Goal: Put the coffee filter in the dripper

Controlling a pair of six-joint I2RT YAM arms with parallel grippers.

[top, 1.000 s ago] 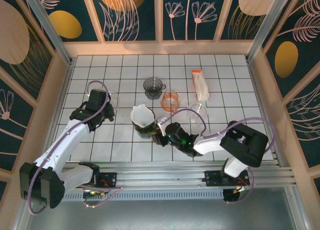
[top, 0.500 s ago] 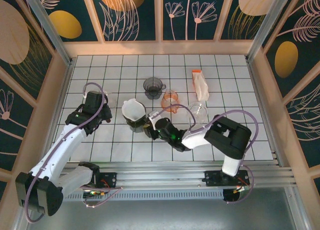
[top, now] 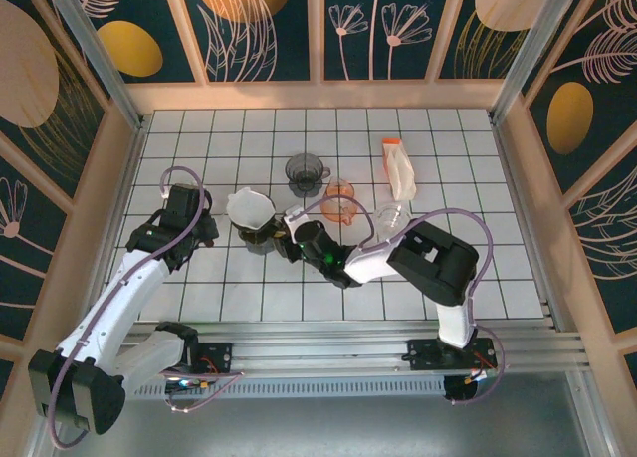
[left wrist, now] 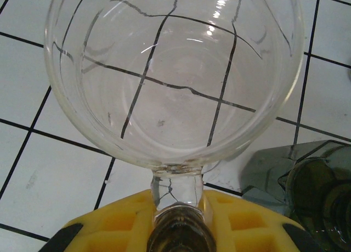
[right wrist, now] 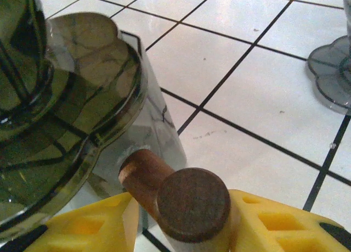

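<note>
White tiled table [top: 478, 278], ruled in black lines and boxed in by floral wall panels.

1. Coffee filter [top: 249, 209]: white paper cone, left of table centre, mouth up and leaning toward 10 o'clock. From above it looks seated in the dripper [top: 263, 239], whose olive-green body shows just beneath it at 5 o'clock. I cannot tell how deep it sits.

2. Wooden handle [right wrist: 164, 194] of the dripper: a round-ended peg. The right gripper [top: 291, 242] reaches in from 4 o'clock of the filter, its yellow fingers clamped on the peg.

3. Glass vessel [left wrist: 175, 76]: clear and empty, at 9 o'clock of the filter, just beside the dripper. The left gripper [left wrist: 178, 230] is closed tight on its thin handle. I cannot tell whether the vessel rests on the tiles.

4. Bystanders, all apart from both grippers:
- Grey cup [top: 307, 170] at 2 o'clock.
- Orange cup [top: 341, 200] at 3 o'clock.
- Clear glass [top: 393, 216] beyond the orange cup, on the same bearing.
- Filter packet [top: 398, 168], lying flat, farthest out at 2 o'clock.

Status, as I judge it: the filter is already in the dripper, so the main placement appears done. What seems left is to settle the paper square in the cone, set the dripper down and let go.
</note>
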